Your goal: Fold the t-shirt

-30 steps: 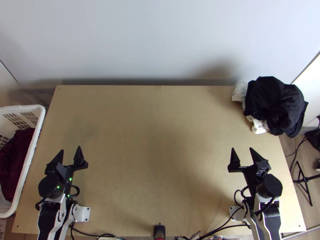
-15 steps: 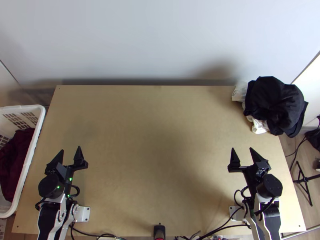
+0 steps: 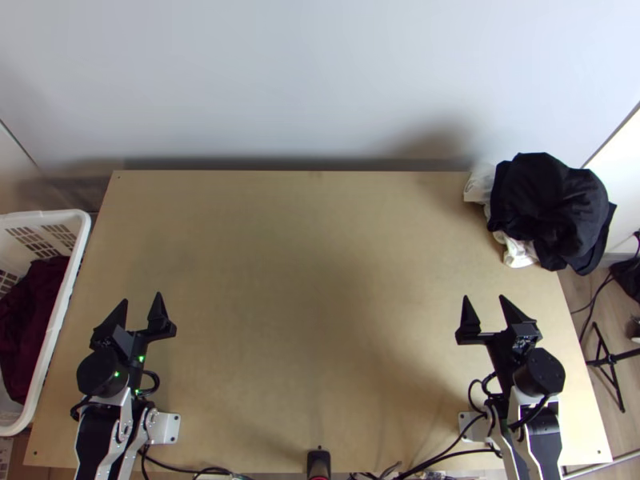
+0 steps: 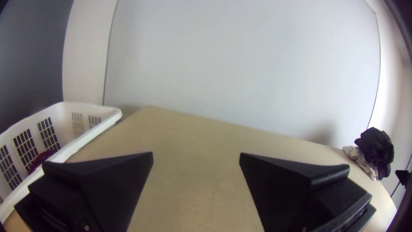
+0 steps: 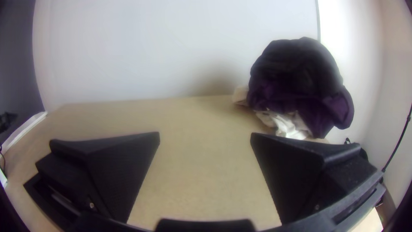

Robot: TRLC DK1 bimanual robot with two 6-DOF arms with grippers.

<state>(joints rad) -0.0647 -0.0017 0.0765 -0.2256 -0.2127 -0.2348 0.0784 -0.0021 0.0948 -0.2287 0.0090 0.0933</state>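
In the top view my left gripper is at the table's lower left, fingers wide apart with nothing between them. My right gripper stands likewise open at the lower right. Dark cloth lies bunched on the table's far right corner, on top of white cloth; which garments these are I cannot tell. In the left wrist view, my left gripper is open, the dark heap far off. The right wrist view has my right gripper open, and the dark heap beyond it.
A white basket with dark red cloth in it stands at the table's left edge. The bare wooden table stretches between the arms. Cables run along the near edge, and a black stand is on the floor at right.
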